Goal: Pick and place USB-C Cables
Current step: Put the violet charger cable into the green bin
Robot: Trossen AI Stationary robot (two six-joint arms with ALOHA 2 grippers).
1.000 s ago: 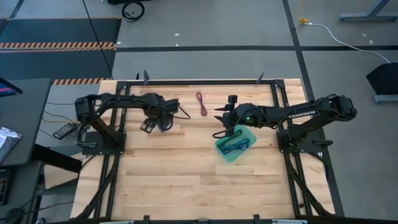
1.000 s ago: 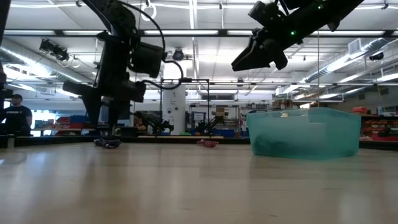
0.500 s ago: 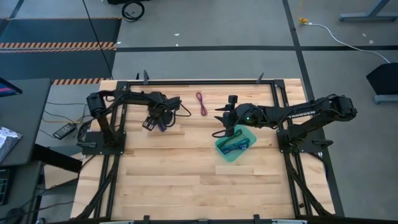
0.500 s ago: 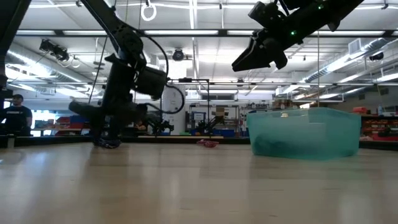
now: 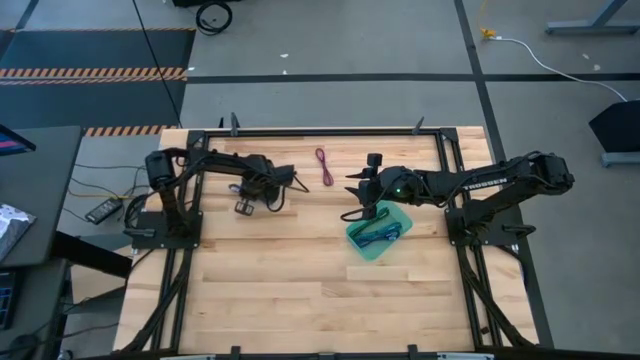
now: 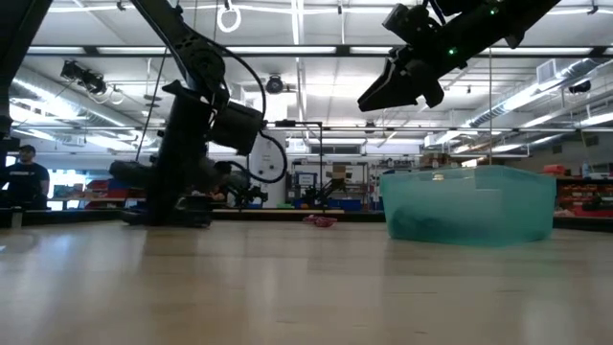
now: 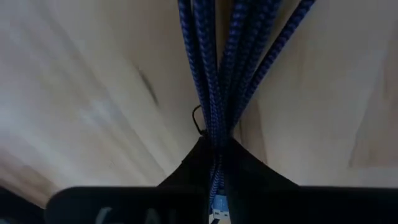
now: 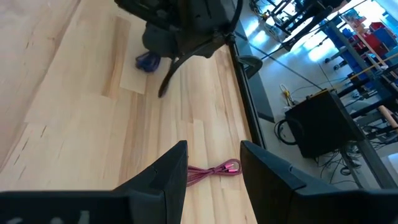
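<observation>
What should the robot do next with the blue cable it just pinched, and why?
Probably lift it a little off the table. The left claw looks shut on the blue cable, which lies against the wood. Raising it first would free it for carrying toward the teal tray, where other cables already sit. The right claw hangs open above the tray.

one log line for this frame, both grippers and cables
left gripper: shut on blue cable, at table | right gripper: open, above teal tray | magenta cable: on table | tray: holds cables
</observation>
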